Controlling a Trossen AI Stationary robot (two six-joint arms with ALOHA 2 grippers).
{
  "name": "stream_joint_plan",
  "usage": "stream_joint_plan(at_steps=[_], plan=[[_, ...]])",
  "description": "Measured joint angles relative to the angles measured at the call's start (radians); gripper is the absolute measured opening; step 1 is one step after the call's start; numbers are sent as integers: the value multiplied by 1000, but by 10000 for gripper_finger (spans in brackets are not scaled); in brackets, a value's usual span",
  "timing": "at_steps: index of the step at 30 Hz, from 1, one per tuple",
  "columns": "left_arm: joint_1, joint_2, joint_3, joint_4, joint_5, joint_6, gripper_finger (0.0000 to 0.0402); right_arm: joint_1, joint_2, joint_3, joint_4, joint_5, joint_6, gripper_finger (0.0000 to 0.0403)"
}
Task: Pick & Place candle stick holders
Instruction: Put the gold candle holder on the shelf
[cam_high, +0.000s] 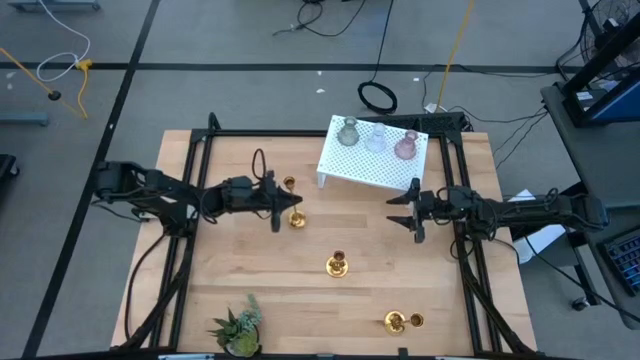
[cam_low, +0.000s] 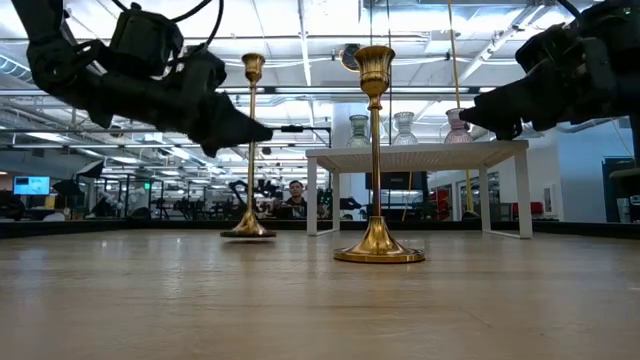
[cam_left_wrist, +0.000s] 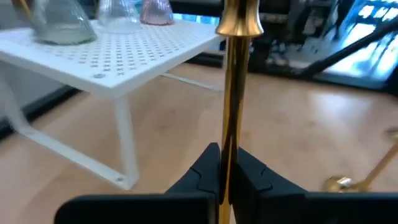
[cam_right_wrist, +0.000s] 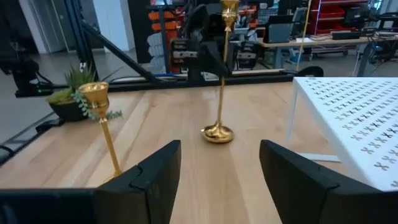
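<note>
A tall gold candle stick holder (cam_high: 293, 202) stands upright left of the table's middle, and my left gripper (cam_high: 283, 205) is shut on its thin stem. It also shows in the low view (cam_low: 250, 150) and the right wrist view (cam_right_wrist: 219, 74). A second gold holder (cam_high: 337, 265) stands upright on its round base at the table's middle. A third gold holder (cam_high: 403, 321) stands upright near the front right. Three glass holders, grey-green (cam_high: 348, 131), clear (cam_high: 376, 137) and pink (cam_high: 405, 146), stand on the white perforated rack (cam_high: 372, 160). My right gripper (cam_high: 415, 210) is open and empty, right of the middle. My left gripper pinches the gold holder's thin stem (cam_left_wrist: 229, 146) between its two fingers, a little above the stem's middle and below the cup. The fingers come level from the table's left and lie across the stem. The holder is upright, and its round base (cam_right_wrist: 217, 133) looks set on the table.
A small green spiky plant (cam_high: 238, 328) stands at the front left. The white rack takes up the far middle of the table. Black frame rails (cam_high: 190, 230) run along the left and right sides. A person (cam_low: 295, 195) shows in the room beyond the table.
</note>
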Motion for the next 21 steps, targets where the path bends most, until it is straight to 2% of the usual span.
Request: stream_joint_plan(at_steps=[2,5,11,16,18,21], plan=[[-17,1,26,0,46,-33,18,4,1,-3,-3,1,-7,210],[-69,1,110,-1,92,2,12,6,3,-3,21,-4,-15,210],[-124,0,378,-197,-8,145,18,6,3,-4,67,-6,-30,210],[-73,16,618,-441,-15,195,11,5,2,-5,91,-5,-59,210],[-38,22,671,-484,-1,205,15,5,2,-5,96,-4,-72,210],[18,50,734,-463,47,229,13,5,2,-5,101,-3,-87,210]])
